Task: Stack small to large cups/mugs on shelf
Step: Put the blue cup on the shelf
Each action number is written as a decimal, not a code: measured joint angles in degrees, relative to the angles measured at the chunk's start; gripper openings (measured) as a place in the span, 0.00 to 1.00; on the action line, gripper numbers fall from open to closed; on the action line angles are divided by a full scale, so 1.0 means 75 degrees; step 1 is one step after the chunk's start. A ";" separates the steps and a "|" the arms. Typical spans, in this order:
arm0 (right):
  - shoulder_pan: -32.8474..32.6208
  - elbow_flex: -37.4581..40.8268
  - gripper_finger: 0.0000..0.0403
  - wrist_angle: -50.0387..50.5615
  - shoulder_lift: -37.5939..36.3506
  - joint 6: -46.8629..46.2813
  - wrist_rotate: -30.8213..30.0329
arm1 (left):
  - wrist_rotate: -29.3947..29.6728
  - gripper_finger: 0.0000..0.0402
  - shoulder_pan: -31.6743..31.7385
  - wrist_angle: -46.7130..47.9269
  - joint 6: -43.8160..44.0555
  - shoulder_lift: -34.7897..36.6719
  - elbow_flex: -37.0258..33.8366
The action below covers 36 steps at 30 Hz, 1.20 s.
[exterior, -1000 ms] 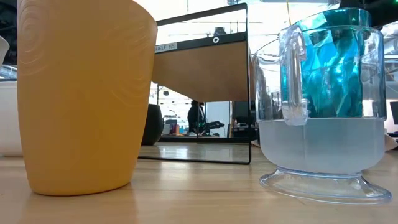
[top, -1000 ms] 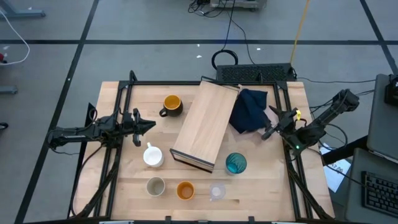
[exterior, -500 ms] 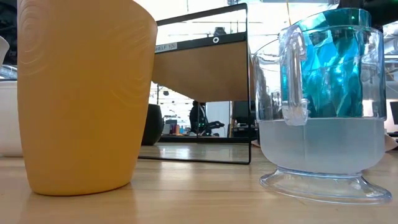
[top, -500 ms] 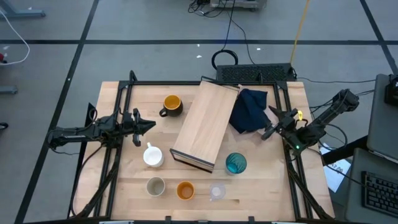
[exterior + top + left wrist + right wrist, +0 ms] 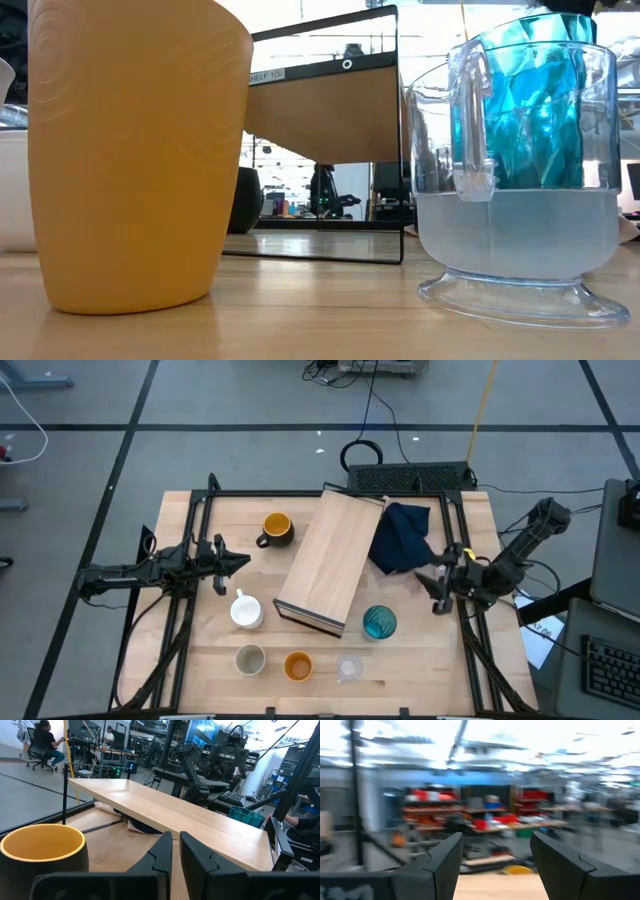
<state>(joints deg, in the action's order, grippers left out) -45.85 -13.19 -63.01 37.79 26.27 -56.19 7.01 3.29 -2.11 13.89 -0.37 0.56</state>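
A: High view, entry one. Long light-wood shelf board with a dark end edge lies diagonally across the middle of the pale wooden table. Nothing stands on it, so stacking has not begun.

B: Cups? (All six, please.)

A: Dark mug with a yellow inside sits beyond the board's left side; round white mug near its left front. Along the front edge: beige cup, orange cup, small clear glass. Teal ribbed tumbler stands just beside the board's dark end, right of it.

B: Change since a second ago?

A: Right gripper has shifted a little toward the front and turned, and now points roughly sideways. Fingers spread wide in its wrist view, nothing between them.

B: Left arm?

A: Left gripper waits at the left, unmoved, fingers nearly together, empty, facing the yellow-lined mug.

B: Reading?

A: Likely a reach starting toward the tumbler; no cup touched yet.
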 joint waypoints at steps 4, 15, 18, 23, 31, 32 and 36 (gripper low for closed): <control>-0.0098 0.0000 0.56 0.0509 0.0024 -0.0414 0.0525 | -0.0003 0.09 0.0001 -0.0026 0.0003 0.0000 -0.0003; -0.0103 -0.0855 0.56 0.1991 0.0050 -0.0626 0.0508 | -0.0003 0.09 0.0000 -0.0052 0.0006 -0.0001 -0.0003; -0.0101 -0.2097 0.56 0.4666 0.0229 -0.1400 0.0496 | -0.0003 0.09 0.0000 -0.0055 0.0006 0.0000 -0.0003; 0.0067 -0.4375 0.56 0.9201 0.0938 -0.3789 0.0506 | -0.0003 0.09 0.0000 -0.0055 0.0009 0.0001 -0.0003; 0.0934 -0.5877 0.56 1.1649 0.2100 -0.6147 0.2286 | -0.0003 0.09 0.0002 -0.0055 -0.0009 0.0001 -0.0003; 0.1091 -0.5933 0.56 1.1729 0.2231 -0.6270 0.2566 | -0.0003 0.09 0.0000 -0.0055 -0.0012 0.0001 -0.0003; 0.1786 -0.5979 0.56 1.1997 0.2718 -0.6678 0.3746 | -0.0003 0.09 0.0000 -0.0054 -0.0017 -0.0001 -0.0003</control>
<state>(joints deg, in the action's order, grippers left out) -32.46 -58.04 26.97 58.18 -23.81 -28.10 6.98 3.29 -2.52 13.76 -0.38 0.54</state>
